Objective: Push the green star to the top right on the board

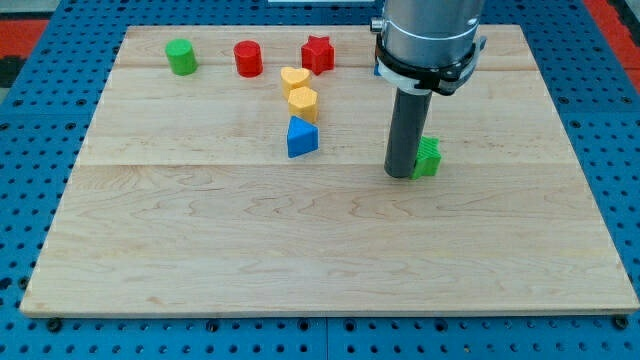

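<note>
The green star (429, 157) lies on the wooden board (330, 260), right of the middle, partly hidden behind my rod. My tip (401, 174) rests on the board directly at the star's left side, touching it or nearly so. The rod rises to the arm's grey cylinder (428, 35) at the view's top.
A green cylinder (181, 56), a red cylinder (248, 58) and a red star (318, 53) stand along the board's top edge. A yellow heart (294, 79), a yellow hexagon-like block (303, 102) and a blue triangle (301, 137) form a column left of my tip. A blue block (379, 68) peeks out behind the arm.
</note>
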